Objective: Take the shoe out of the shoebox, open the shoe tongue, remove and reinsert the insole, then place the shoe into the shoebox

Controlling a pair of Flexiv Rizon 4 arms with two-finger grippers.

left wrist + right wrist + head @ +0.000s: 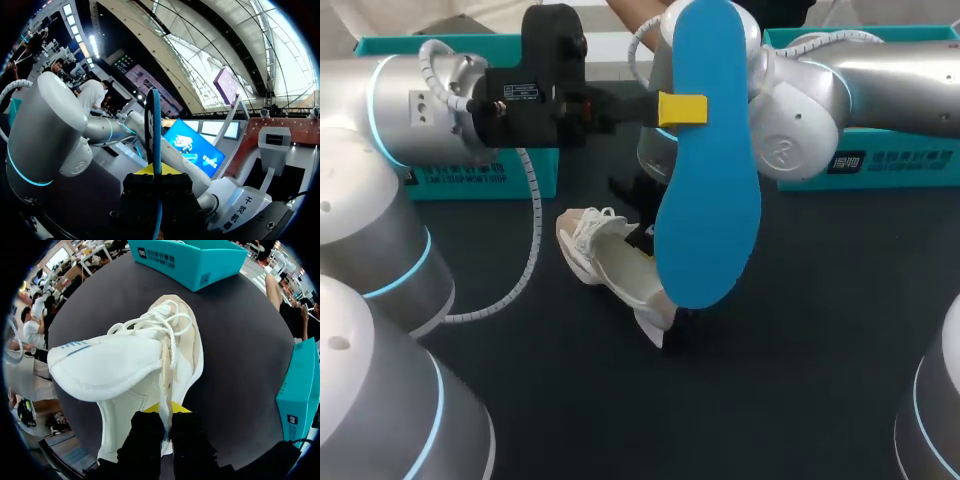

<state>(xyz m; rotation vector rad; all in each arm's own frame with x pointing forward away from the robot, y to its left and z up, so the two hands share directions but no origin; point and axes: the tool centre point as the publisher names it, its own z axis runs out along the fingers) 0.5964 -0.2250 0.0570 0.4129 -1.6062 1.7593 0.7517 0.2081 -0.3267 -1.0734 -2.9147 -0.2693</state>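
Left gripper (680, 108) clamped on the blue insole (705, 180), held up mid-frame over the white shoe (615, 262) — right gripper (166, 422) pinches the shoe's collar edge at the table (800, 330) — insole looks out, so next: steer its toe back into the opening.

Insole (708, 170) is bright blue on one face and dark with white print on the other, shoe (620, 268) is white with a cream lining and white laces (588, 225), shoebox (880, 38) is teal, worktop (820, 350) plain black.
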